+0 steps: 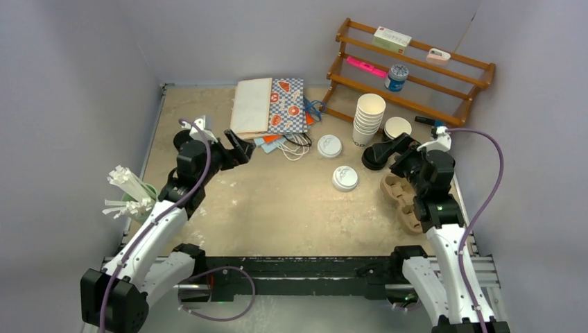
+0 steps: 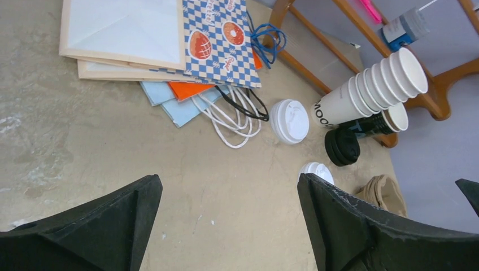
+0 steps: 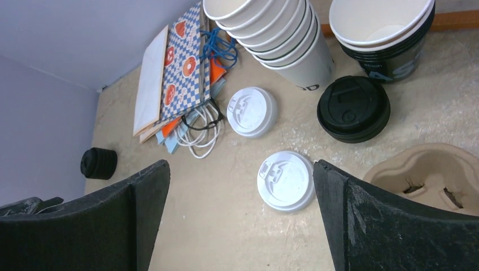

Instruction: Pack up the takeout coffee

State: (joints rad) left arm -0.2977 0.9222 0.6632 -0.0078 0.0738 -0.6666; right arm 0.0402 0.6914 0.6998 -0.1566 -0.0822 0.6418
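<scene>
No lidded cup of takeout coffee shows in any view. A stack of black lids (image 1: 373, 158) (image 3: 353, 108) lies beside a stack of lidless white cups (image 1: 368, 118) (image 2: 373, 87) and some dark cups (image 1: 397, 127) (image 3: 384, 34). My right gripper (image 1: 392, 154) (image 3: 240, 169) hangs open just right of the black lids, near a loose white lid (image 3: 286, 179), holding nothing. My left gripper (image 1: 239, 147) (image 2: 227, 186) is open and empty over bare table near the paper bags (image 1: 270, 104) (image 2: 169, 34).
A cardboard cup carrier (image 1: 402, 198) (image 3: 429, 169) lies at the right under my right arm. A second white lid (image 1: 329, 146) (image 2: 289, 120) sits mid-table. A wooden rack (image 1: 416, 69) with small items stands back right. A green cup of white sticks (image 1: 128, 191) stands far left.
</scene>
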